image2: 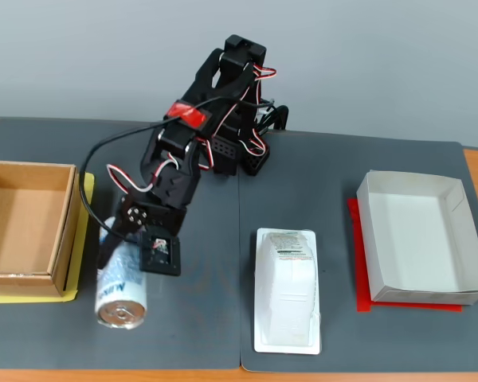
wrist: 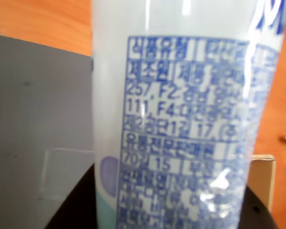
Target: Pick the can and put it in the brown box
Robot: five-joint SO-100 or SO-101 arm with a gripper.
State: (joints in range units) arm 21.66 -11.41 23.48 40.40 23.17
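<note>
Pincer (image2: 115,247) around Korean-printed, seemingly blue-lettered can (wrist: 181,119)

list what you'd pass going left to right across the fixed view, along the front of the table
brown box → can, with the gripper around its upper end → white plastic package → white paper box on a red sheet

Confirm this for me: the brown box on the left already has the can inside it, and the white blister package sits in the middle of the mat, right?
Not quite. The brown box is empty in the fixed view; the can is outside it above the mat, at the gripper. The rest is right.
</note>
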